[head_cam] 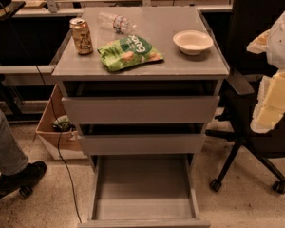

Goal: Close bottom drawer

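Note:
The bottom drawer [143, 189] of the grey metal cabinet is pulled far out toward me. Its flat grey tray is bare and its plain front panel [143, 223] sits at the lower edge of the view. The medium-width drawer [141, 144] and the widest drawer [140, 109] above it each stand out a little from the cabinet. My gripper [274, 96], white and yellowish, hangs at the right edge of the view. It is higher than the cabinet top, well right of the cabinet, and touches nothing.
On the cabinet top [190, 65] are a soda can [81, 36], a lying plastic bottle [116, 22], a green snack bag [129, 52] and a white bowl [193, 42]. A black office chair [249, 127] stands right. A cardboard box [57, 127], a cable and a person's foot [19, 177] are left.

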`<move>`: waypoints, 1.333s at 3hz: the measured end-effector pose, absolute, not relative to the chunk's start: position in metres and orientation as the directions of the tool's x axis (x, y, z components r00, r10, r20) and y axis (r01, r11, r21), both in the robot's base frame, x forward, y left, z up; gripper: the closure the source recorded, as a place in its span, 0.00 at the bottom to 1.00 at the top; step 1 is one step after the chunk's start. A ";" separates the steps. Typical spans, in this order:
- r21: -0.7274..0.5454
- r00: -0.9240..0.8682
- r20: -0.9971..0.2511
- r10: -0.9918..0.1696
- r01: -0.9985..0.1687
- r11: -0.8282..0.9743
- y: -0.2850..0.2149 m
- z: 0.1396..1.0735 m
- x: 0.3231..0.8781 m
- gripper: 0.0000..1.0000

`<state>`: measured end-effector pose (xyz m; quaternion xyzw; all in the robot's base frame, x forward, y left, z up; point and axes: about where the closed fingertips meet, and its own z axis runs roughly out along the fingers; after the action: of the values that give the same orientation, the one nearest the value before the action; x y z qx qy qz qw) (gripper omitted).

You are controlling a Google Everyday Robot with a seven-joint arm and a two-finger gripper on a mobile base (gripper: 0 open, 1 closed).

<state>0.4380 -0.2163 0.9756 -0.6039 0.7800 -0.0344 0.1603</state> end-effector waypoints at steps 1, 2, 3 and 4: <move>-0.250 -0.213 -0.212 -0.954 -0.931 0.264 -0.216 0.974 0.437 0.00; -0.238 -0.181 -0.228 -0.957 -0.943 0.235 -0.211 0.942 0.432 0.00; -0.216 -0.100 -0.279 -0.955 -0.963 0.163 -0.197 0.874 0.421 0.00; -0.186 -0.040 -0.333 -0.942 -0.977 0.107 -0.180 0.802 0.409 0.00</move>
<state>0.4091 -0.1805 0.8024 -0.6665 0.7197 0.0459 0.1891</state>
